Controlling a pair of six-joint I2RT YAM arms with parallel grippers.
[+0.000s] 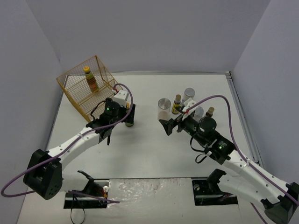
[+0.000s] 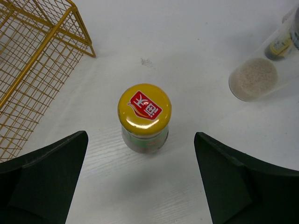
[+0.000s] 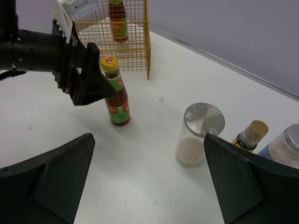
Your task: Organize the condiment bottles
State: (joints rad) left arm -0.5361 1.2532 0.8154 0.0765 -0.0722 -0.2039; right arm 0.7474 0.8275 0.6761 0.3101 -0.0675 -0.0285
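A slim red-sauce bottle with a yellow cap (image 2: 144,108) stands upright on the white table (image 1: 149,154); it is also in the top view (image 1: 129,122) and the right wrist view (image 3: 115,93). My left gripper (image 2: 140,156) hangs over it, open, its fingers wide of the cap and not touching it. My right gripper (image 3: 148,140) is open and holds nothing, low over bare table. A clear jar with a silver lid (image 3: 198,135) stands just ahead of its right finger. Another slim bottle (image 1: 90,78) stands inside the yellow wire basket (image 1: 74,91).
Behind the right gripper stand a tan-capped dark bottle (image 3: 252,135) and a second jar (image 3: 287,149). The top view shows more jars (image 1: 189,93) and bottles (image 1: 210,112) in that cluster. The basket lies at the table's far left, with grey walls all round.
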